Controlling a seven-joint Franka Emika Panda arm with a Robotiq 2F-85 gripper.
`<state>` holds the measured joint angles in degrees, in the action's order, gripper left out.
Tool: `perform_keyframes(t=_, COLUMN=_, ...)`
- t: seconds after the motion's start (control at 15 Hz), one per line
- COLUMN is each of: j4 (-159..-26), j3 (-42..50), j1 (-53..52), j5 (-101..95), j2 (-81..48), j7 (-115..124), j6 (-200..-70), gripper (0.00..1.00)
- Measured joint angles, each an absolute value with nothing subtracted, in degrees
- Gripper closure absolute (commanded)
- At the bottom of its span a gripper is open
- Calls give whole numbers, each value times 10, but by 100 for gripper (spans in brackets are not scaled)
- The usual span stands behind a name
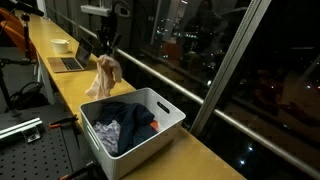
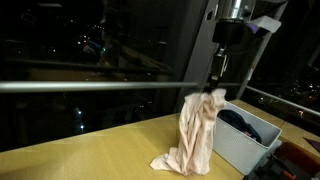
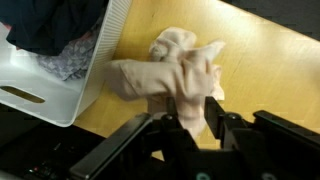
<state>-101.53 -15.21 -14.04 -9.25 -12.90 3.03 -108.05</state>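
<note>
My gripper (image 2: 217, 88) is opening above a beige cloth garment (image 2: 193, 135) and has just let go of its top, so it is dropping with its lower end bunched on the wooden counter (image 2: 90, 150). In the wrist view the cloth (image 3: 170, 70) is below the jaws (image 3: 188, 122). In an exterior view the cloth (image 1: 106, 75) drops under the gripper (image 1: 107, 50), just beyond a white plastic basket (image 1: 165, 108) holding dark clothes (image 1: 125, 118). The basket (image 2: 235, 145) stands right beside the dropping cloth, and it also shows in the wrist view (image 3: 70, 85).
A laptop (image 1: 72, 58) and a white bowl (image 1: 61, 45) stand farther along the counter. A metal rail (image 2: 90, 86) and dark windows run along the counter's back edge. A grey perforated bench (image 1: 35, 150) lies beside the counter.
</note>
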Motion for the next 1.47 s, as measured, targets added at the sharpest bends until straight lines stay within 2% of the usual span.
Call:
perform_keyframes(t=0.27, j4=-1036, j3=-145, j1=-134, j5=-88, j2=-101, j7=27, j6=-1082, gripper=3)
perform_keyframes(t=0.33, j4=-1045, j3=-138, j1=-128, j5=-88, j2=-90, j7=21, j6=-1082, gripper=0)
perform_keyframes(t=0.87, j4=-1152, j3=-54, j1=-41, j5=-88, j2=-23, j7=-105, j6=-1175, gripper=0)
perform_keyframes(t=1.47, j4=-1221, j3=-25, j1=3, j5=-50, j2=-107, j7=-162, j6=-1324, gripper=0)
